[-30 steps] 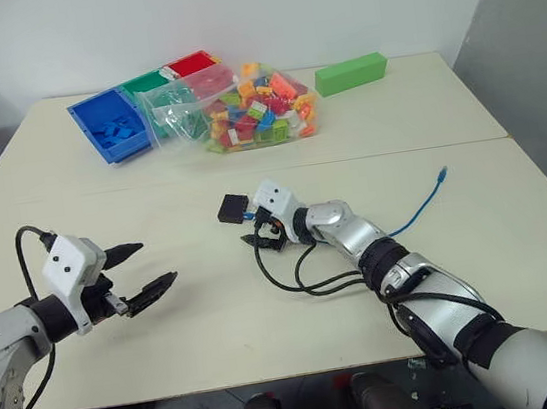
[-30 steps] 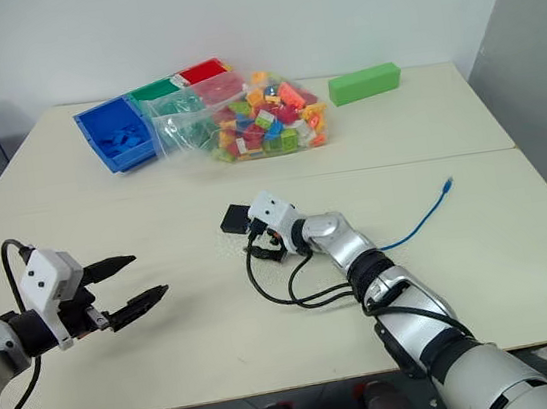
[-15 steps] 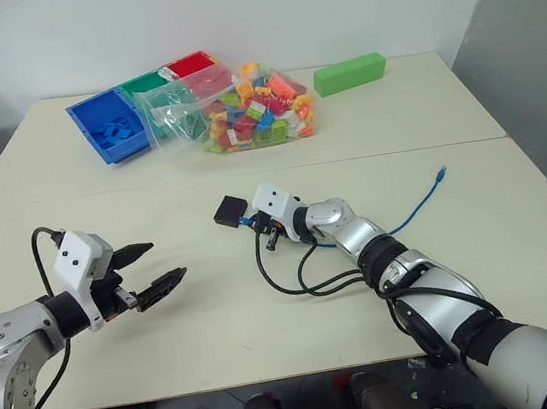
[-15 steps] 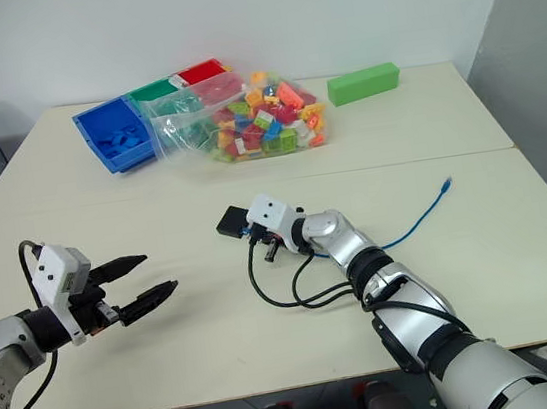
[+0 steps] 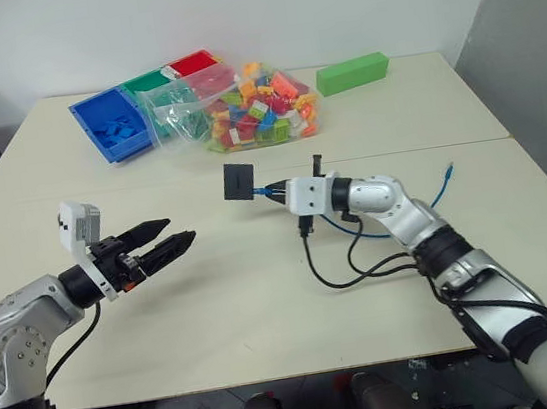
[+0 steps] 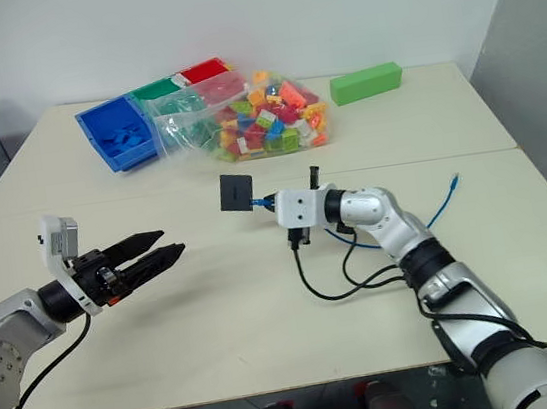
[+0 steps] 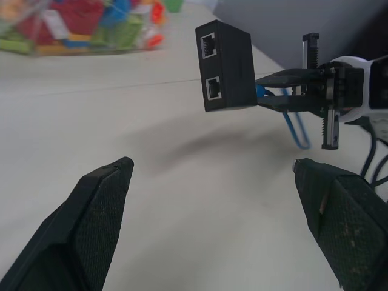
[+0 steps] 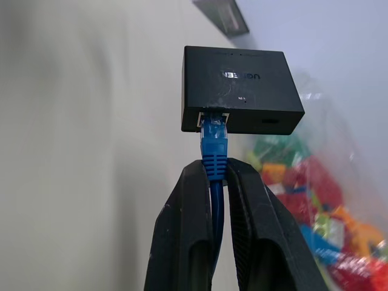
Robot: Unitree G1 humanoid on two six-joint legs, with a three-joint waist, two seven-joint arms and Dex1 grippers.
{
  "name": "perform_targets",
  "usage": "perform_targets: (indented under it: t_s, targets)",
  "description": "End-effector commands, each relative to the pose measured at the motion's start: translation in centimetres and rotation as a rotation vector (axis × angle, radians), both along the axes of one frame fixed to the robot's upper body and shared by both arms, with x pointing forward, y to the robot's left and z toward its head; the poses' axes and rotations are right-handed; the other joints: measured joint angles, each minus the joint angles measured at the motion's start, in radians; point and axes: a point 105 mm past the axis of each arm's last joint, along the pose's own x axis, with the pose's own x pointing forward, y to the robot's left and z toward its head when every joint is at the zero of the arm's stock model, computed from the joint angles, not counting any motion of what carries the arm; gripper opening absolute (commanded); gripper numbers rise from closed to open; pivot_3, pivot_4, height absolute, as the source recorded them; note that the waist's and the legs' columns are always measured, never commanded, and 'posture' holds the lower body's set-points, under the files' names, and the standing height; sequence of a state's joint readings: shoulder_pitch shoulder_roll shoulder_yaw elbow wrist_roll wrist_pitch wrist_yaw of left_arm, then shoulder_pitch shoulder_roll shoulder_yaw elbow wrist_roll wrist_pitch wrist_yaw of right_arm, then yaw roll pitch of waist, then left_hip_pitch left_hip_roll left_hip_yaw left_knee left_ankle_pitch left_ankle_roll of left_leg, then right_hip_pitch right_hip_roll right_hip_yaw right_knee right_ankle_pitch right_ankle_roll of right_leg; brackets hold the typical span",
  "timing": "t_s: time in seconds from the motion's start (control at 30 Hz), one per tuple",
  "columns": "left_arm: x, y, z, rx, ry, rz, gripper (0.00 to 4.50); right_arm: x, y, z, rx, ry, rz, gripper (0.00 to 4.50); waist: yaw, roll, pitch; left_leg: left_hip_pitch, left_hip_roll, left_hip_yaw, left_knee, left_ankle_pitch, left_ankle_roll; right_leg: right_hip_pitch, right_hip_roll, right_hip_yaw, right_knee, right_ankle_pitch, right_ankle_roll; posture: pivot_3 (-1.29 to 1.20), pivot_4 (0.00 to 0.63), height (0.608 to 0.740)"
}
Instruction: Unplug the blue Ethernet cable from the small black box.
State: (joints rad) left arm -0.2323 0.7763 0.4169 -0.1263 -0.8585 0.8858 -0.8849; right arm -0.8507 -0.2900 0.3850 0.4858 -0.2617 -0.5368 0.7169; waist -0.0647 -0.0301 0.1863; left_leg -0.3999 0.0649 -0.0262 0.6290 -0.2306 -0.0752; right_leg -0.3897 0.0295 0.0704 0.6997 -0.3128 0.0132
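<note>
Holding the blue Ethernet cable point(image 8: 213, 159) just behind its plug, right claw point(image 8: 212, 182) pinched shut; small black box point(image 5: 239, 181) hangs from it above the counter point(image 5: 442, 102), still plugged. Left claw point(image 5: 163, 247) wide open, empty, facing the box. Unplugging remains.

Two cream tables point(image 5: 265, 296) stand pushed together before a white wall point(image 5: 257, 5).

The head's stereo pair looks down across the cream table point(image 5: 216, 303), while both wrist cameras closely face the small matte black box point(image 7: 227, 66).
</note>
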Motion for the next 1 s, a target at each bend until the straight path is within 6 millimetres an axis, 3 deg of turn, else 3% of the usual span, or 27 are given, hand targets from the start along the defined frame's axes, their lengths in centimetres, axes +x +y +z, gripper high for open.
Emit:
perform_targets:
  t_s: [0.03,0.3,0.57,0.7,1.0]
  targets:
    - [-0.8,-2.0,1.1,-0.049,0.021,-0.123,4.5,-3.1,0.9,1.4,-0.015,-0.137,0.16,0.11,-0.003,0.0,0.0,0.0,0.0,-0.001,0.0,0.0,0.0,0.0,0.0,0.0,0.001,0.0,0.0,0.0,0.15,0.74]
    - [-1.4,-3.7,1.2,-0.063,0.06,-0.235,4.5,-4.9,0.9,1.3,-0.036,-0.166,0.233,0.11,0.009,0.0,0.0,0.0,-0.001,0.0,0.001,0.0,0.0,0.001,0.001,0.0,0.001,0.0,0.0,0.0,0.15,0.74]
    - [-1.4,-4.1,1.6,-0.093,0.055,-0.271,4.5,-5.4,0.8,1.7,-0.025,-0.164,0.26,0.11,0.01,0.0,0.0,0.0,-0.001,0.0,0.001,0.0,0.0,0.001,0.001,0.0,0.001,0.0,0.0,0.0,0.15,0.74]
    - [-1.5,-4.2,1.7,-0.114,0.049,-0.278,3.85,-5.7,0.9,1.7,-0.023,-0.164,0.277,0.11,0.01,0.0,0.0,0.0,-0.001,0.0,0.001,0.0,0.0,0.001,0.001,0.0,0.001,0.0,0.0,0.0,0.15,0.74]
    - [-1.5,-4.1,1.8,-0.126,0.045,-0.276,1.84,-6.2,1.1,1.6,-0.02,-0.168,0.303,0.11,0.01,0.0,0.0,0.0,-0.001,0.0,0.001,0.0,0.0,0.001,0.001,0.0,0.001,0.0,0.0,0.0,0.15,0.74]
